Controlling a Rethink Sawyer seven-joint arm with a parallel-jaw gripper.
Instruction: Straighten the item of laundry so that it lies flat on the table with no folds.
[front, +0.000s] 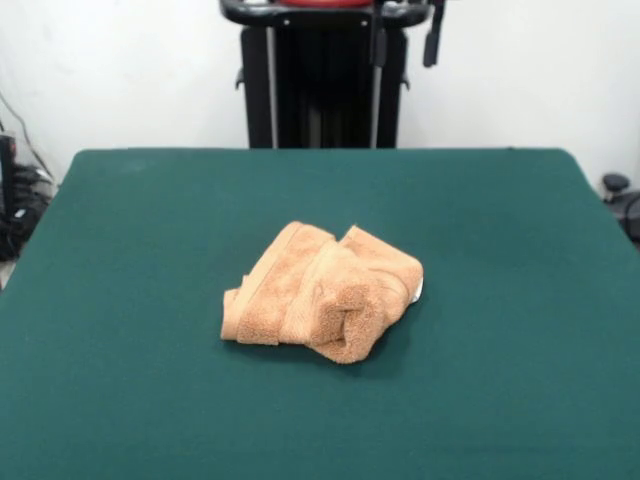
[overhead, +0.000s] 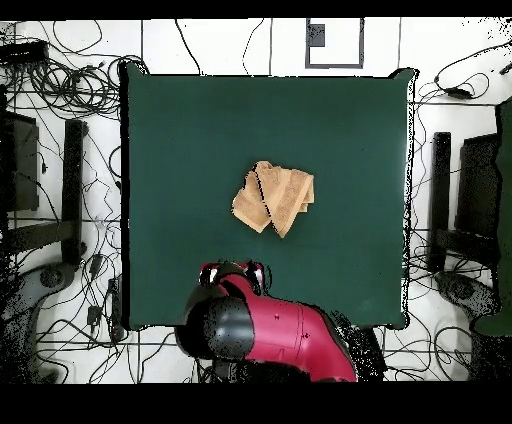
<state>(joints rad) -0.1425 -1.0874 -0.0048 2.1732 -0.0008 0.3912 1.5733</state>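
The item of laundry, a light orange-tan towel (front: 320, 295), lies crumpled in a folded heap near the middle of the dark green table (front: 120, 300). Several layers overlap and a rolled fold faces the front camera. A small white tag (front: 417, 290) peeks out at its right edge. In the overhead view the towel (overhead: 273, 198) sits a little above the centre of the table (overhead: 180, 130). The red and black arm is drawn back over the table's edge by the base. Its gripper (overhead: 232, 272) hangs there, well apart from the towel and touching nothing.
The black pedestal (front: 325, 80) stands behind the table's far edge. Cables (overhead: 70, 80) lie on the white floor around the table. Black stands (overhead: 72, 190) flank both sides. Green tabletop surrounds the towel on all sides.
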